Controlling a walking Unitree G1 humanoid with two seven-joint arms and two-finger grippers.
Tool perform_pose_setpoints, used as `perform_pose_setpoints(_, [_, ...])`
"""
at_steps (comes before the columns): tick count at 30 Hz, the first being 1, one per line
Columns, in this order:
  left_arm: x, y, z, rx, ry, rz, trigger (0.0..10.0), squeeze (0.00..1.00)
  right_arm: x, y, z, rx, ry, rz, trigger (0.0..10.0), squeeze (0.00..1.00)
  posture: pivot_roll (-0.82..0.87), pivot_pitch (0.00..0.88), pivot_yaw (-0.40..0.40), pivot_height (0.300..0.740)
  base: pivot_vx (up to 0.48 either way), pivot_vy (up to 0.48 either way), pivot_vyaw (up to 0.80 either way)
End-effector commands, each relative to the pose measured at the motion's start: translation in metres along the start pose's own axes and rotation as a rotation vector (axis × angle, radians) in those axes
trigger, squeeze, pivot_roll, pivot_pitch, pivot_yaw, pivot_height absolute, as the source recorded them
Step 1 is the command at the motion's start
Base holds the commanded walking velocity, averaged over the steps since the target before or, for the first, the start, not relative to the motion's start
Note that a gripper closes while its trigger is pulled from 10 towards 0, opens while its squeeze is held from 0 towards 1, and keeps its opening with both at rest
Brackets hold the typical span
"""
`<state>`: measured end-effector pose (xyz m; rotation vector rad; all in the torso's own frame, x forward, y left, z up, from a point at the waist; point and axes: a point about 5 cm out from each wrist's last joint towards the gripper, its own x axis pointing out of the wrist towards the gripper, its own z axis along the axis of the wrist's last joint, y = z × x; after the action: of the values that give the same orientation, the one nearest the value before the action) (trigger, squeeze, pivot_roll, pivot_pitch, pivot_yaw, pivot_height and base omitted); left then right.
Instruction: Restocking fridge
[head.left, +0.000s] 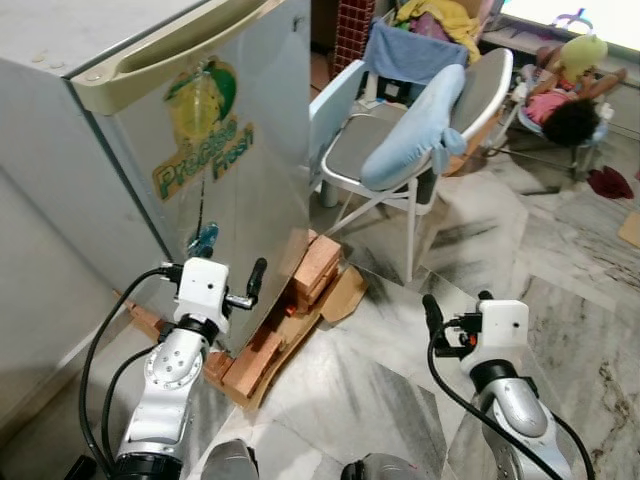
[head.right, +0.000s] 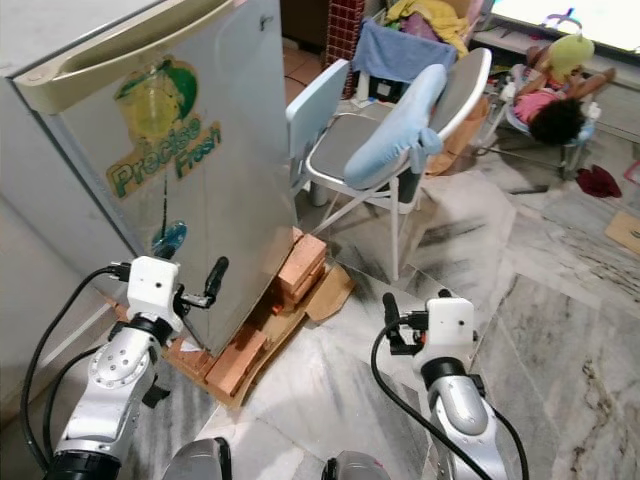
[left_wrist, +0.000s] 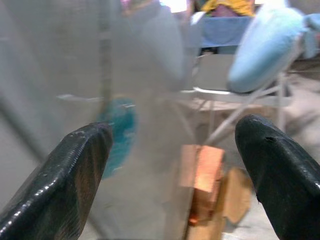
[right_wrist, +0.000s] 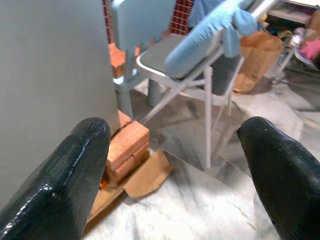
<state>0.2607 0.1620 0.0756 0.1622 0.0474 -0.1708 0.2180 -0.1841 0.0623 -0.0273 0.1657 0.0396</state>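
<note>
Fridge (head.left: 215, 150): door shut, raised on bricks (head.left: 318, 268) before you.
Left gripper (left_wrist: 172, 165): fingers spread, facing door.
Right gripper (right_wrist: 175, 165): fingers spread, holding nothing.

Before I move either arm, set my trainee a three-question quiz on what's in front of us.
1. True or false: the fridge door is shut.
2. What props up the fridge: A bricks, B books, C wheels?
3. Fill in: a light-blue cushion lies on the folding ____.

Key: 1 true. 2 A. 3 chair. Both the left claw and right claw are open and hold nothing.
</note>
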Motion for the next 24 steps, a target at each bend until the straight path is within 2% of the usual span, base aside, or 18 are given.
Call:
perform_pose_setpoints(1, [-0.005, 0.007, 0.001, 0.012, 0.008, 0.043, 10.0, 0.00, -0.002, -0.005, -0.004, -0.005, 0.014, -0.012, 10.0, 0.00, 0.02, 0.045, -0.023, 0.740, 0.000, 0.000, 0.00])
perform_pose_setpoints(4, [-0.014, 0.016, -0.002, 0.015, 0.026, 0.113, 10.0, 0.00, -0.001, -0.007, -0.006, -0.007, 0.017, -0.014, 10.0, 0.00, 0.01, 0.058, -0.021, 0.740, 0.000, 0.000, 0.00])
perform_pose_setpoints(8, [-0.022, 0.021, -0.008, 0.023, 0.041, 0.152, 10.0, 0.00, -0.003, -0.009, -0.008, -0.005, 0.022, -0.025, 10.0, 0.00, 0.01, 0.059, -0.025, 0.740, 0.000, 0.000, 0.00])
perform_pose_setpoints(15, [-0.046, 0.028, -0.027, 0.080, 0.101, 0.143, 10.0, 0.00, -0.011, -0.014, -0.013, 0.004, 0.038, -0.055, 10.0, 0.00, 0.01, 0.069, -0.035, 0.740, 0.000, 0.000, 0.00])
perform_pose_setpoints(19, [-0.048, 0.027, -0.027, 0.065, 0.114, 0.135, 10.0, 0.00, -0.012, -0.014, -0.016, 0.007, 0.046, -0.054, 10.0, 0.00, 0.01, 0.070, -0.038, 0.740, 0.000, 0.000, 0.00])
perform_pose_setpoints(24, [-0.042, 0.027, -0.024, 0.063, 0.100, 0.124, 10.0, 0.00, -0.010, -0.013, -0.017, 0.006, 0.050, -0.043, 10.0, 0.00, 0.01, 0.065, -0.040, 0.740, -0.302, 0.209, 0.00])
